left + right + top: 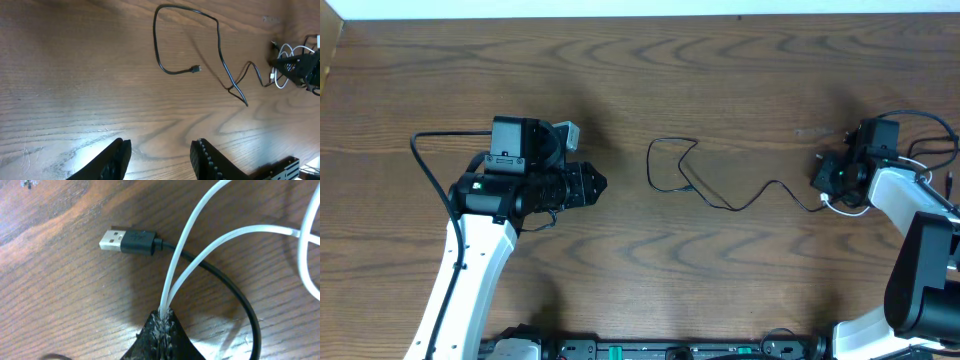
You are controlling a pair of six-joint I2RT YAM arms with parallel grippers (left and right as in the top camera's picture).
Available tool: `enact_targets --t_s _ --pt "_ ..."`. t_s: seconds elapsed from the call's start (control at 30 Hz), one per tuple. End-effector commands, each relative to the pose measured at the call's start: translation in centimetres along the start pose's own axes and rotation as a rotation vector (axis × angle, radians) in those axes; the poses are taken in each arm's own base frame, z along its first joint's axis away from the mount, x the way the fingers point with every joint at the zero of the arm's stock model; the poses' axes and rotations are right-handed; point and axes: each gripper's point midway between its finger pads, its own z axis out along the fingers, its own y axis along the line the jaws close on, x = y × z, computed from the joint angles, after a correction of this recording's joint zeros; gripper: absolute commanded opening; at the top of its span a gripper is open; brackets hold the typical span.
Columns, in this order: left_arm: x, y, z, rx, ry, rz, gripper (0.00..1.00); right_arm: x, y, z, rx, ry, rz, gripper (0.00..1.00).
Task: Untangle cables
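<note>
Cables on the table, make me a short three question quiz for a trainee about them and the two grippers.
1. True or false: the left gripper is shut on a cable.
2. Multiple choice: the right gripper is pinching
A. the white cable
B. a pen
C. nothing
3. Fill the blank: the USB plug in the right wrist view belongs to the ___ cable.

Key: 1 false, its fingers stand apart with nothing between them; 2 A; 3 black.
</note>
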Motion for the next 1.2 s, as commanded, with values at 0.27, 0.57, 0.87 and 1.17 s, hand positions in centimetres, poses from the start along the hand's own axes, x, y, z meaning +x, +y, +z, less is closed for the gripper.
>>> enact_targets --t_s 0.27,0.57,0.87,1.17 --pt "-0.2 0.2 0.0 -0.011 -0.001 0.006 0.44 -11.2 0.8 -13.2 -0.093 -0.487 0.022 0.01" --pt "-0.2 0.2 0.0 -0.011 -0.001 0.006 0.44 -13.9 -8.4 -19.9 0.226 -0.73 0.203 0.01" --pt "-0.1 0.2 0.0 -0.011 0.0 0.005 0.44 -13.0 -14.9 -21.3 0.442 -0.76 0.373 0.01" --pt "-0.1 0.2 0.0 -0.012 0.003 0.004 0.44 -12.0 -19.7 -23.1 0.504 -0.828 0.609 0.01"
